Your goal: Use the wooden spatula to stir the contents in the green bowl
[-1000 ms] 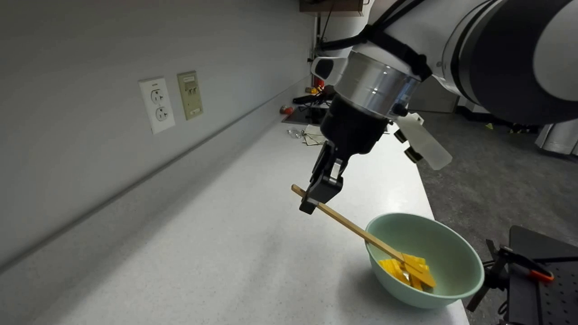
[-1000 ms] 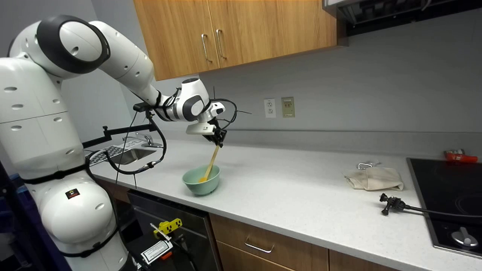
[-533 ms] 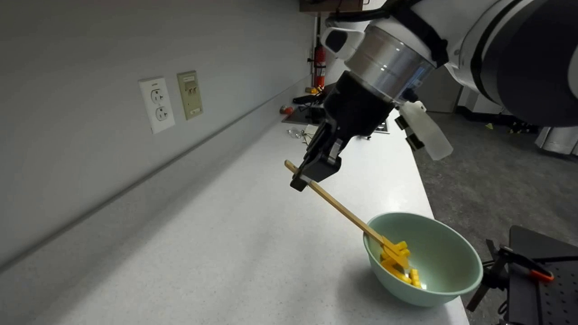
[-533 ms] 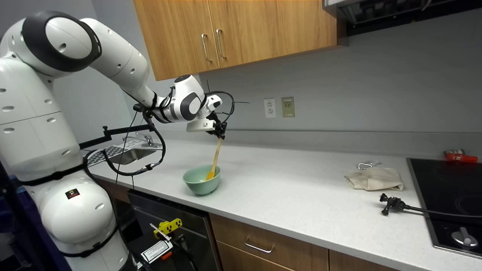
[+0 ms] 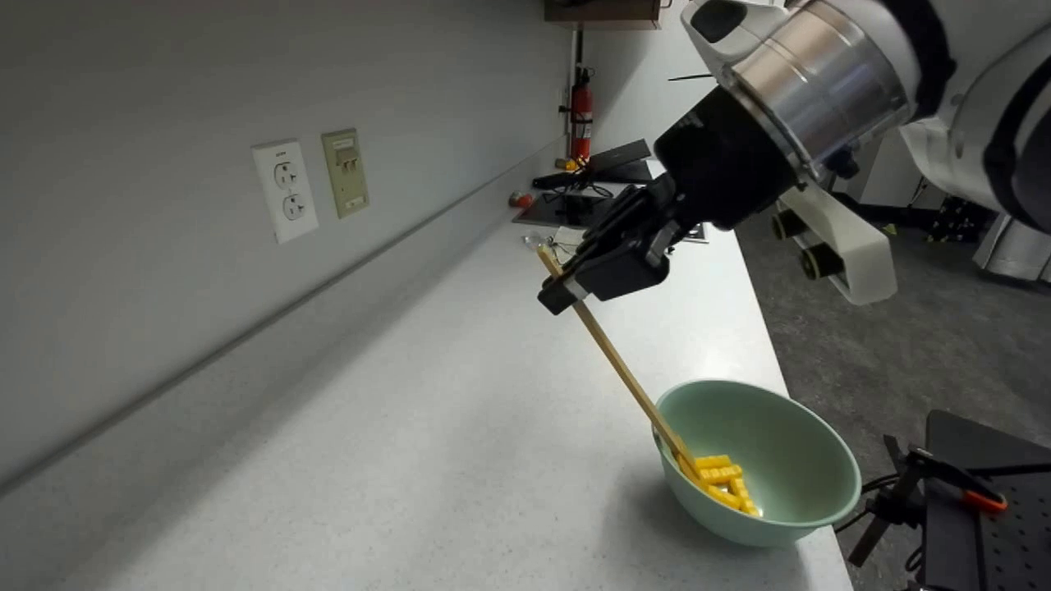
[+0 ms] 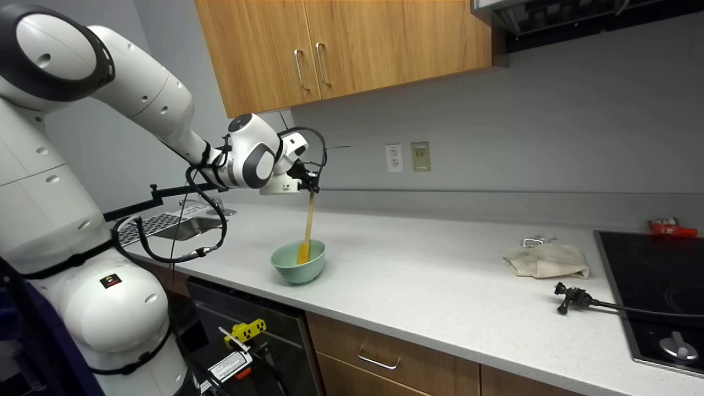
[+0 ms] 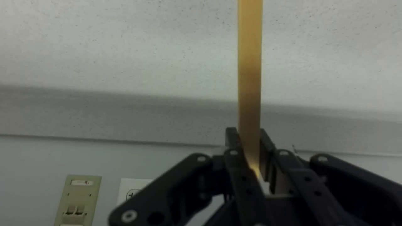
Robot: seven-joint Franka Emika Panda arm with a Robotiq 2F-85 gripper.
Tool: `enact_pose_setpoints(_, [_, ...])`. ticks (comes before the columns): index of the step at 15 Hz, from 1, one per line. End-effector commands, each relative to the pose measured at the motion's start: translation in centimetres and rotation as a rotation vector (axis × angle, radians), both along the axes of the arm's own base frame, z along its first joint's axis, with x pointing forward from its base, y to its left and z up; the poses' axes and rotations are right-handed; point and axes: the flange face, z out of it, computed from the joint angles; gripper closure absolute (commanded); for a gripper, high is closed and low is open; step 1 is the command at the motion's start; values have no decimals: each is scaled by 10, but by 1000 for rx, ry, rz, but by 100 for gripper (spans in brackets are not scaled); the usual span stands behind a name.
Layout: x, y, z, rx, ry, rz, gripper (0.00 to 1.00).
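Wrist view, wooden spatula [image 7: 250,69] pinched in end effector [image 7: 249,138] near handle top, in an exterior view slanting down, lower end inside green bowl [image 5: 796,447] beside yellow pieces [image 5: 719,474], bowl upright on worktop [image 5: 369,451].

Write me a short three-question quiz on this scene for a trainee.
1. True or false: the end effector grips the wooden spatula, whose lower end is inside the green bowl.
2. What colour are the pieces in the bowl: (a) red, (b) yellow, (c) blue?
3. Fill in: in an exterior view, the beige cloth lies between the bowl and the black ____.

Key: 1. true; 2. b; 3. cooktop.
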Motion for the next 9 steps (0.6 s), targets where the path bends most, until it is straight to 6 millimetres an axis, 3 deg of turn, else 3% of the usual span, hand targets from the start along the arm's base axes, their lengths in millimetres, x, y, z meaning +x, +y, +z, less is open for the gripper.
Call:
enact_pose_setpoints(1, [-38, -3, 4, 56, -5, -4, 96])
enact_pose_setpoints(3, [-48, -8, 5, 69, 3, -15, 96])
enact_pose_setpoints(9, [-47, -67, 9, 13, -108, -155, 96])
